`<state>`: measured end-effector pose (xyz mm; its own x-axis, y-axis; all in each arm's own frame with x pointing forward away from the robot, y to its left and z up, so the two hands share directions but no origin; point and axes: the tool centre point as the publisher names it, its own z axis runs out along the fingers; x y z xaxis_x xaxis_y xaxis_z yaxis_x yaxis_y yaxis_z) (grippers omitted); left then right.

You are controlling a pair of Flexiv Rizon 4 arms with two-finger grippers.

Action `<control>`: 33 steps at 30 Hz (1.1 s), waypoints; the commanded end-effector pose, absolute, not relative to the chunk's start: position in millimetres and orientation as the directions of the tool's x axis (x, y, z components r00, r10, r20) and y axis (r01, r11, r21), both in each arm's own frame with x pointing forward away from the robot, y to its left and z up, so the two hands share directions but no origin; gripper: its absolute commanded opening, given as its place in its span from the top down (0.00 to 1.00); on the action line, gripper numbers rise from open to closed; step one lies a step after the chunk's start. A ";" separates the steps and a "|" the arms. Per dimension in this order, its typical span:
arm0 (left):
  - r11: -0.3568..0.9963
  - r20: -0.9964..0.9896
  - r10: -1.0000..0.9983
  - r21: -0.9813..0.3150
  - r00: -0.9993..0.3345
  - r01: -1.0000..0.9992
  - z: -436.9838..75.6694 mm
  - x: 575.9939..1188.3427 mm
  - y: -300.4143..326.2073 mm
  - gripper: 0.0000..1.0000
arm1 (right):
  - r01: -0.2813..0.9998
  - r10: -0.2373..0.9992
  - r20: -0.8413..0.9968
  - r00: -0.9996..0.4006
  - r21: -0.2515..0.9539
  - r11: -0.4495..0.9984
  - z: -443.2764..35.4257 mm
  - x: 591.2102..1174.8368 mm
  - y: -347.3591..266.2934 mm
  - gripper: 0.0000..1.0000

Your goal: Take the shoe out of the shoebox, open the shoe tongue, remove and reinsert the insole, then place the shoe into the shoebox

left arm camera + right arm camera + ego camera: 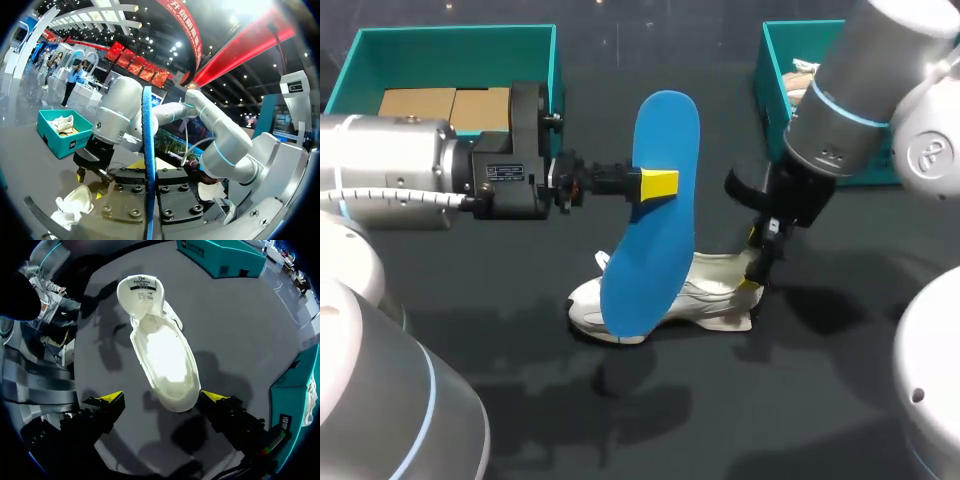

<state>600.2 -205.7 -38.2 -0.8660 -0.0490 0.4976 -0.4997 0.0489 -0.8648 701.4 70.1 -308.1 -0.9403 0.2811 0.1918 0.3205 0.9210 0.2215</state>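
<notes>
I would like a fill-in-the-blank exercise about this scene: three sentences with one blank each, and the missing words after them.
1. The left gripper is shut on the ____ insole, held upright in the air.
2. The white shoe lies on the dark ____.
3. The right gripper, above the shoe's heel, is ____.

Missing words: blue; table; open

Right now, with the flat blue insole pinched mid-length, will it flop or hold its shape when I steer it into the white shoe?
Probably light and fairly stiff: the flat blue insole stands nearly straight above and below the left gripper, and looks thin edge-on in the left wrist view. Its free lower end may bend on meeting the white shoe.
</notes>
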 end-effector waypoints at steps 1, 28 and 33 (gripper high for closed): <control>0.046 0.497 -0.048 -0.865 -0.866 -0.499 -39.3 600.7 -207.7 1.00 | 0.264 0.275 0.129 -0.953 -0.099 0.959 -309.6 701.2 84.3 0.00; 0.046 0.497 -0.048 -0.865 -0.866 -0.499 -39.3 600.7 -207.7 1.00 | 0.167 0.175 0.048 -0.983 -0.136 0.977 -300.6 731.7 112.2 0.00; 0.046 0.497 -0.048 -0.865 -0.866 -0.499 -39.3 600.7 -207.7 1.00 | 0.140 0.146 0.036 -0.989 -0.141 0.980 -302.4 741.7 117.9 0.00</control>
